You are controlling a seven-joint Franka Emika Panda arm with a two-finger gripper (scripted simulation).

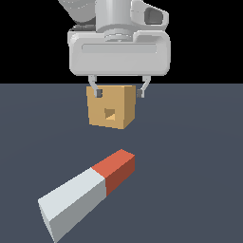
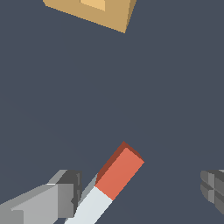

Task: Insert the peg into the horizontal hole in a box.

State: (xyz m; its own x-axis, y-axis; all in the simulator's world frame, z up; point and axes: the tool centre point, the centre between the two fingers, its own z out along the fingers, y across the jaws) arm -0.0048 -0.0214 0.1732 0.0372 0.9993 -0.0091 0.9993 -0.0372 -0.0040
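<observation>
Across the dark grey-blue floor point(image 1: 199, 156) nothing is moving into anything yet: this is the approach, before any grasp. Biggest thing in shot is the Panda's pale grey hand, hanging high in the exterior view with the gripper point(image 1: 120, 91) pointing down, jaws spread wide and holding nothing. In the wrist view the two fingers point(image 2: 65, 192) stand well apart, with the peg's coloured end in the space between them but touched by neither.

Next in size, the peg point(image 1: 88, 190), lying flat toward the near edge of the floor, slanted, its pale grey-white length running toward the near corner on the exterior view's left and its orange-red end point(image 1: 117, 169) aimed roughly back at the cube. Then the box point(image 1: 111, 106), tan-orange, sitting farther back and well apart from the peg. Smallest of all, the hole point(image 1: 110, 114), a small square opening in the face turned toward the peg.

My read: the next move is a descent with the wrist turned so the fingers straddle the bar across its width, then a squeeze, preferably on the pale part, leaving the leading end free for insertion.
</observation>
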